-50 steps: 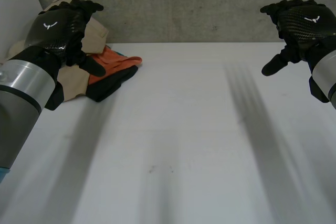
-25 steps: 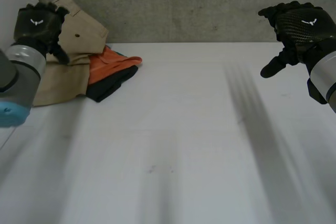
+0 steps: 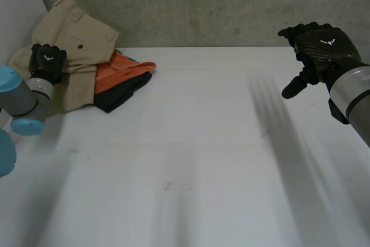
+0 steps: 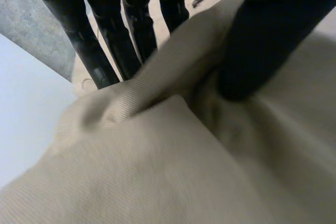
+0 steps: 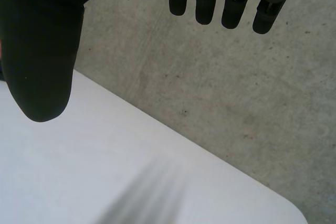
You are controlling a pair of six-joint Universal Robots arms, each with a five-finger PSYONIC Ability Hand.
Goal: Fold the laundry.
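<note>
At the far left corner of the white table, against the concrete wall, the left hand sits on the beige trousers; in its wrist view the fingers and thumb pinch a raised fold of that cloth between them; just beside the trousers lie an orange garment and, under it, a black garment; well apart at the right, the right hand hovers over bare table, fingers loose and spread from the thumb, holding nothing.
</note>
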